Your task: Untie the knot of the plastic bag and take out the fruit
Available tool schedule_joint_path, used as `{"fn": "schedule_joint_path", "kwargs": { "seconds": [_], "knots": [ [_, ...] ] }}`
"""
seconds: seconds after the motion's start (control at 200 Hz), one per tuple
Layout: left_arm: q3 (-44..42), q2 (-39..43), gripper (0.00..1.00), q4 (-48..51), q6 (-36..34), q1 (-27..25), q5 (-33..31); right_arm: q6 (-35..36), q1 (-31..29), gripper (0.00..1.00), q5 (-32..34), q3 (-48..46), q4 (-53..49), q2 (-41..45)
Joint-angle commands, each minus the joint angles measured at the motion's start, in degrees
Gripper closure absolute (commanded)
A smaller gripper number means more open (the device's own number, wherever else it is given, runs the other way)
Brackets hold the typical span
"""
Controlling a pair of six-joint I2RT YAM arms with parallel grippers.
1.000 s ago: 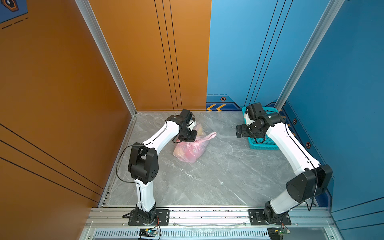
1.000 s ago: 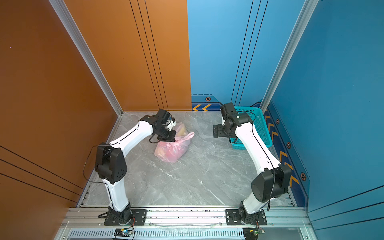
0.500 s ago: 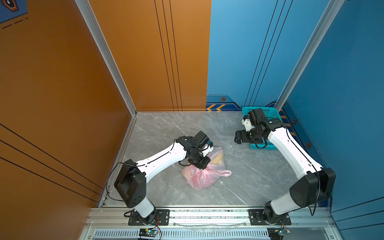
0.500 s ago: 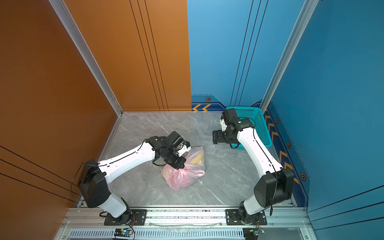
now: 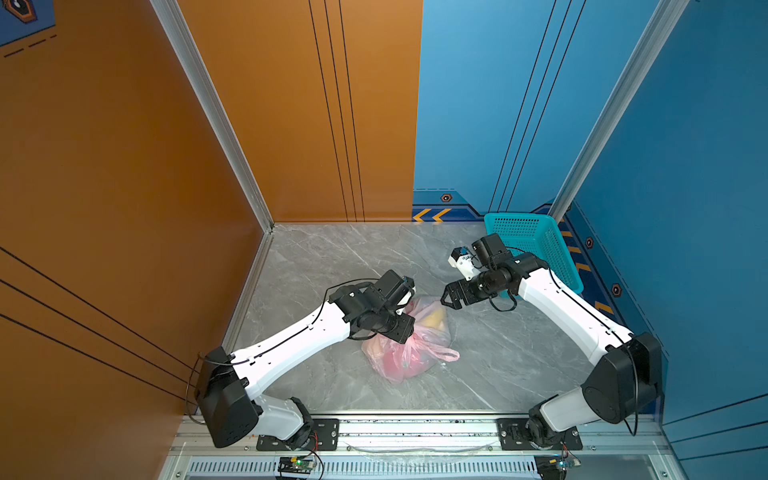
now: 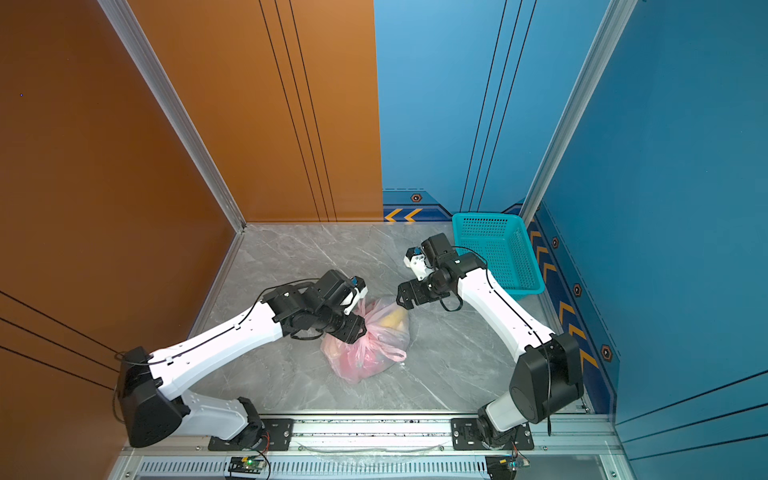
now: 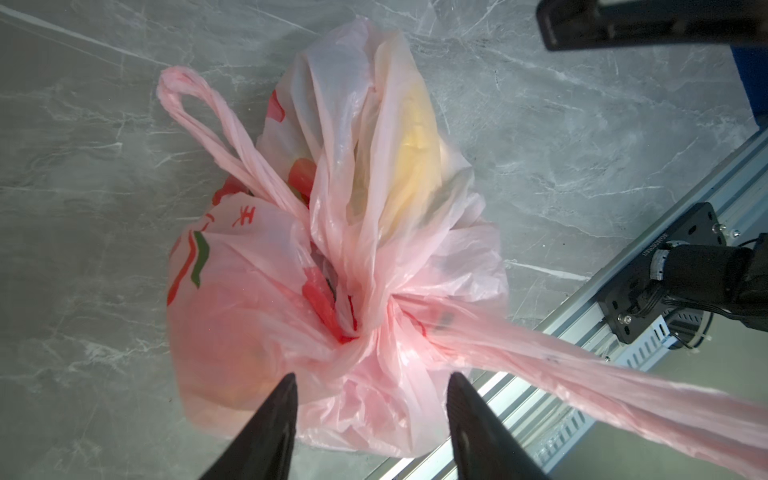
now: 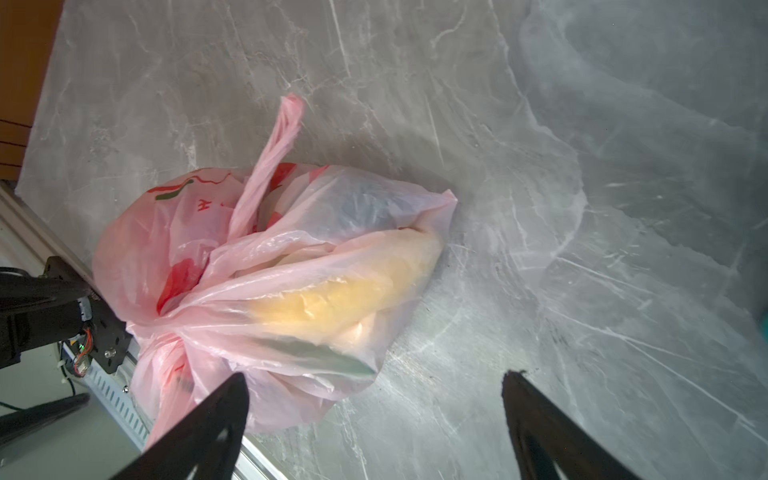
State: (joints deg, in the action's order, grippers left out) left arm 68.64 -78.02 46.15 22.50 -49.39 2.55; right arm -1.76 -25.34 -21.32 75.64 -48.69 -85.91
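Now, plastic bag [image 5: 409, 345]: lies on my grey marbled table [image 5: 332, 266], front middle, between both arms.
Knot [image 7: 365, 328]: tied; one handle loop [image 7: 195, 108] lying on the table.
Fruit [image 8: 345, 299]: inside the bag; a yellow piece shows through.
Left gripper [image 7: 372, 376]: jaws partly apart, straddling bunched plastic beside the knot; I see nothing pinched.
Right gripper [image 8: 377, 376]: jaws wide, empty, just beside the bag.
Teal basket [image 5: 536, 245]: far right corner.

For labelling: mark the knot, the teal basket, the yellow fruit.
knot [image 7: 372, 322], left wrist view, cinched centre.
teal basket [image 5: 559, 257], a top view, side wall.
yellow fruit [image 8: 345, 299], right wrist view, its middle.
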Motion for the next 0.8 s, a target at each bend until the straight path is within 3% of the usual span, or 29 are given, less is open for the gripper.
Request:
{"fn": "schedule_joint_path", "kwargs": {
  "seconds": [0.0,0.27,0.596,0.716,0.796],
  "knots": [
    [-3.7,1.9,0.38,-0.3,6.5,-2.9,-6.9,2.7,-2.8,0.05,-2.9,-1.5,3.8,1.8],
    [-12.4,3.0,0.33,-6.6,12.0,-6.9,-15.9,3.9,-6.8,0.05,-1.0,-2.2,5.6,-0.1],
    [-19.1,1.6,0.37,-23.2,12.1,-7.2,-9.1,4.9,-6.9,0.06,-1.4,-3.4,5.9,-0.3],
    [-20.5,1.1,0.48,-26.7,11.4,-7.2,-7.9,6.2,-7.0,0.08,-1.7,-3.6,6.1,-1.2],
    [-20.9,0.9,0.64,-27.3,11.1,-7.2,-7.6,7.1,-7.3,0.09,-1.9,-3.3,6.2,-1.8]
  ]
}}
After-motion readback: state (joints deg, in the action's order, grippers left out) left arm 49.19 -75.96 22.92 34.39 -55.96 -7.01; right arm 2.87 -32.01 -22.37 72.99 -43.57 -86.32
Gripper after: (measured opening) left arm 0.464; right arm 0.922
